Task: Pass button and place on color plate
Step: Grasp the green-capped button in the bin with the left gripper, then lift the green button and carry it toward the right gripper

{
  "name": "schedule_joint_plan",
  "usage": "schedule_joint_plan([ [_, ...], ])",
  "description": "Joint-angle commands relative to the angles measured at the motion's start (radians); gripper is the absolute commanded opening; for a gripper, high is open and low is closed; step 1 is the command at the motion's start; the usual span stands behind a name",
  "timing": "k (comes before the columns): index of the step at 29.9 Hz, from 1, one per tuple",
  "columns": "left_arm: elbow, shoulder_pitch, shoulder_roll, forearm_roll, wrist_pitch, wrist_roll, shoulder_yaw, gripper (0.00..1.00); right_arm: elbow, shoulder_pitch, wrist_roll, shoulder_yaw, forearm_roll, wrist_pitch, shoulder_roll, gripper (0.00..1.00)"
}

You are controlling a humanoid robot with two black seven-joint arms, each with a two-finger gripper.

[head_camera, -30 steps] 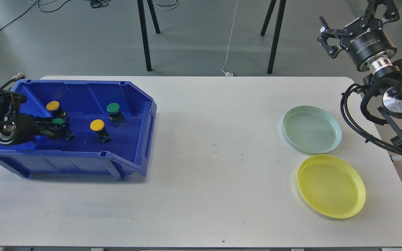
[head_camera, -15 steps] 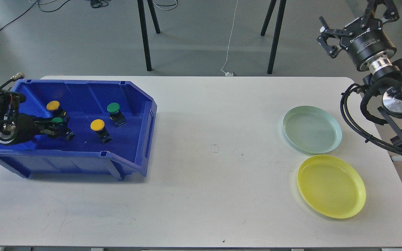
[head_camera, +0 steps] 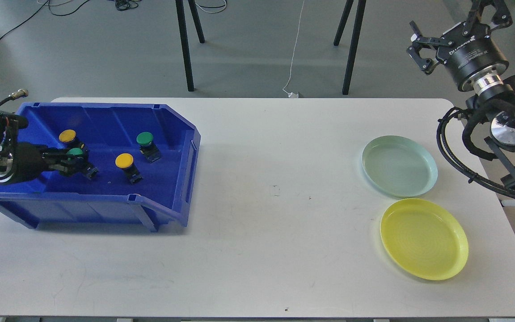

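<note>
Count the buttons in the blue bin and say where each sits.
4. Yellow button at back left; green button just in front, at the left gripper; yellow button mid-bin; green button toward the right. None seem hidden.

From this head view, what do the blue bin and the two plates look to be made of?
The blue bin looks like moulded hard plastic: uniform colour, ribbed rim, soft sheen. The pale green plate and yellow plate look like smooth plastic or melamine, evenly coloured with a faint gloss; ceramic cannot be ruled out.
</note>
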Motion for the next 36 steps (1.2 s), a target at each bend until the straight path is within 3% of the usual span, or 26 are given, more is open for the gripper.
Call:
schedule_joint_plan([
  [1, -0.118, -0.002, 0.09, 0.0, -0.003, 0.005, -0.008, 0.36, 0.001, 0.001, 0.0, 0.002, 0.0, 0.0, 0.0, 0.99],
  [12, -0.463, -0.166, 0.363, -0.078, -0.056, -0.01, -0.049, 0.37, 0.004, 0.001, 0.0, 0.0, 0.0, 0.003, -0.004, 0.99],
  [18, -0.526, -0.21, 0.365, -0.265, -0.137, -0.013, -0.213, 0.37, 0.047, -0.001, -0.002, 0.0, 0.0, 0.003, -0.069, 0.99],
  [22, -0.517, -0.22, 0.216, -0.366, -0.137, 0.007, -0.317, 0.36, 0.076, -0.002, -0.011, 0.003, 0.002, 0.003, -0.135, 0.99],
  [28, -0.442, -0.216, -0.052, -0.348, -0.044, 0.118, -0.356, 0.36, 0.256, -0.047, -0.038, -0.011, 0.002, -0.047, -0.214, 0.99],
  [32, -0.376, -0.218, -0.235, -0.241, 0.052, 0.122, -0.356, 0.35, 0.367, -0.051, -0.055, -0.031, 0.0, -0.164, -0.213, 0.99],
  [36, -0.35, -0.21, -0.37, -0.158, 0.144, 0.122, -0.35, 0.33, 0.419, -0.073, -0.058, -0.092, -0.008, -0.169, -0.208, 0.99],
])
